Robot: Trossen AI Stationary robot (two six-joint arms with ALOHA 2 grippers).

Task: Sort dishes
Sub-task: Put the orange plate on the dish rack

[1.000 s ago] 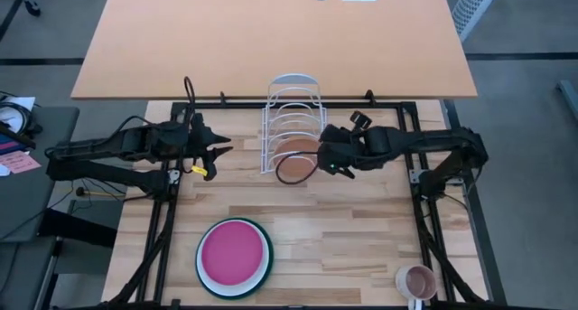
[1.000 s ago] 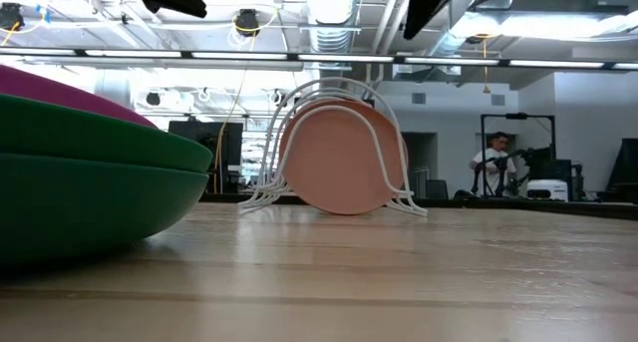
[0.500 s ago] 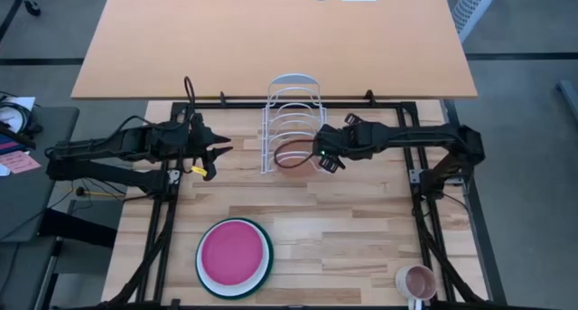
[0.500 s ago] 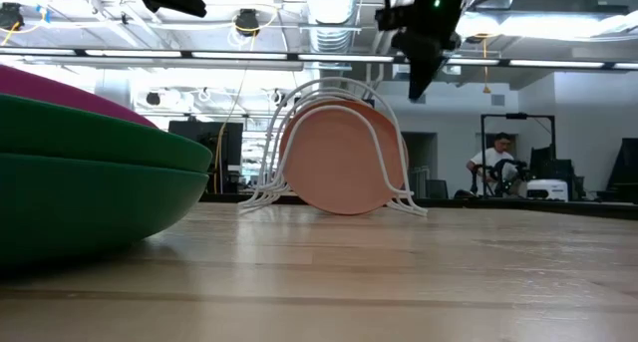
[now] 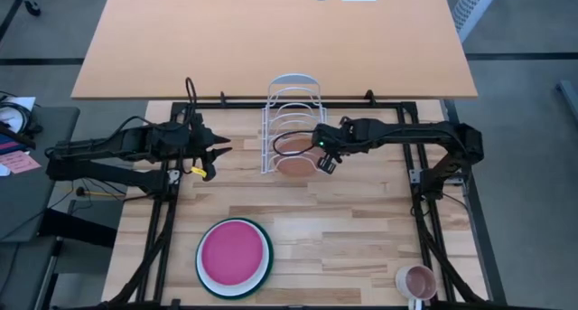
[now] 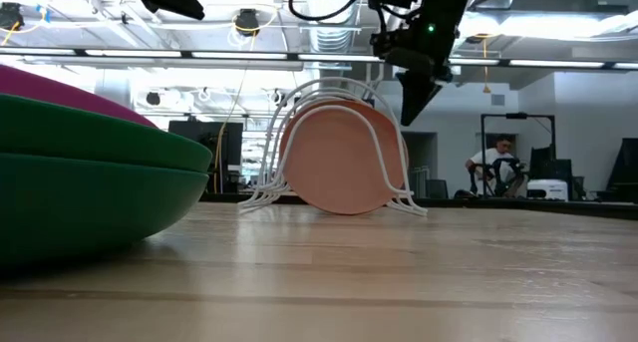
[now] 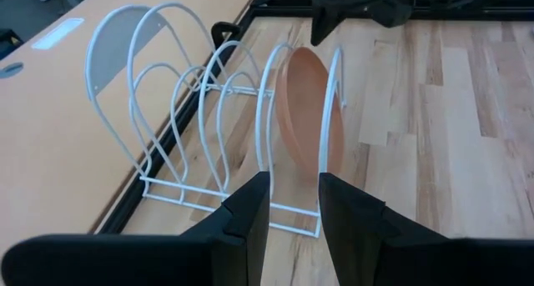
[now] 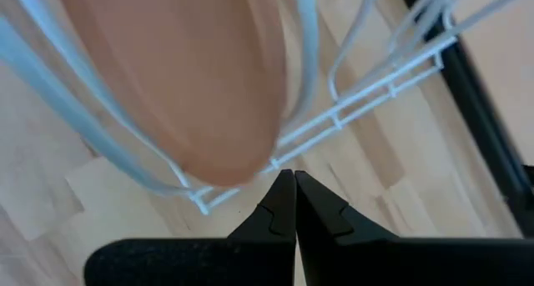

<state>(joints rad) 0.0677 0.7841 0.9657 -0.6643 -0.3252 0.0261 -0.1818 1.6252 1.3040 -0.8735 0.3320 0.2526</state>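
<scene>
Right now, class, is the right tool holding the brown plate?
No. The right tool is shut on nothing, beside the brown plate, which stands on edge in the rack.

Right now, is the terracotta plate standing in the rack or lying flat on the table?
Standing in the rack. The terracotta plate sits on edge between the two end hoops of the white wire rack, leaning slightly; the right hand is off it, fingers shut.

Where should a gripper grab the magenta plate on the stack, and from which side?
Best bet: pinch the magenta plate at its raised rim, coming from above and slightly outside. It lies flat, nested in the white plate and green plate, so only the rim offers an edge. The idle left gripper is on that side; the right gripper is at the rack.
</scene>
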